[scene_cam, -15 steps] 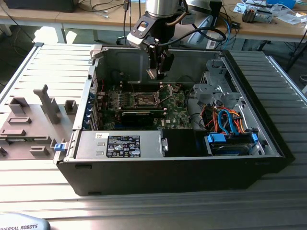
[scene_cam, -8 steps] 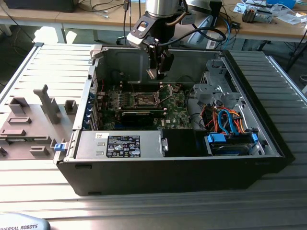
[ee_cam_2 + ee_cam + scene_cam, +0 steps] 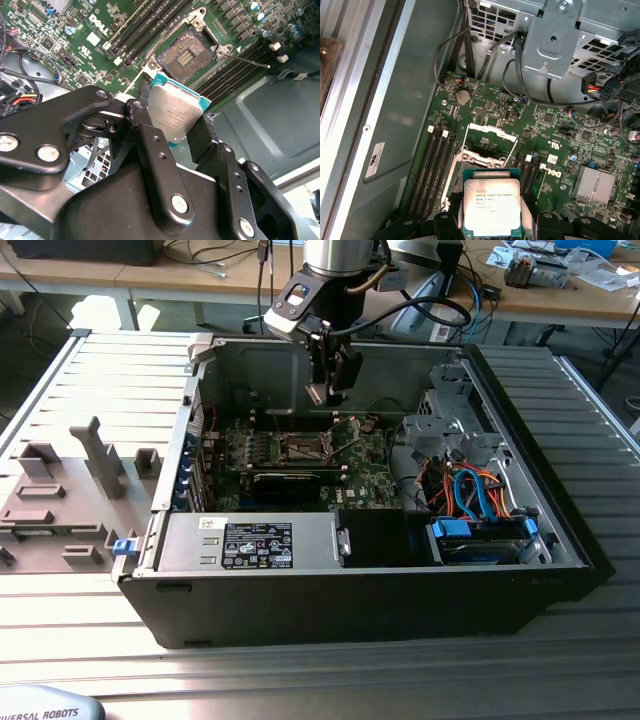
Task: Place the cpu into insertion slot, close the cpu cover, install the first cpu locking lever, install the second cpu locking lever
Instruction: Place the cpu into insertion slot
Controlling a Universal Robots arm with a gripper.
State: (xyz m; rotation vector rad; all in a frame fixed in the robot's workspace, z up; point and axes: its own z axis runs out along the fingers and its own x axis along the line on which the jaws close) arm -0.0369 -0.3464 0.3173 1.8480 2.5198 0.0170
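End effector: matte black metal fingers clamped on cpu edges. Cpu flat, square, brushed silver top, green rim; held above bare square socket, apart from it. Thin silvery cover frame raised open. Long memory slots crowd socket sides. Case mid ribbed surface.

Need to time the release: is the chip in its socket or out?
Out. The end effector holds the chip clear of the socket, whose contacts lie bare.

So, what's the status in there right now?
The tool shut on the cpu, held above the socket. The cpu cover raised, socket bare. Nothing seen between them.
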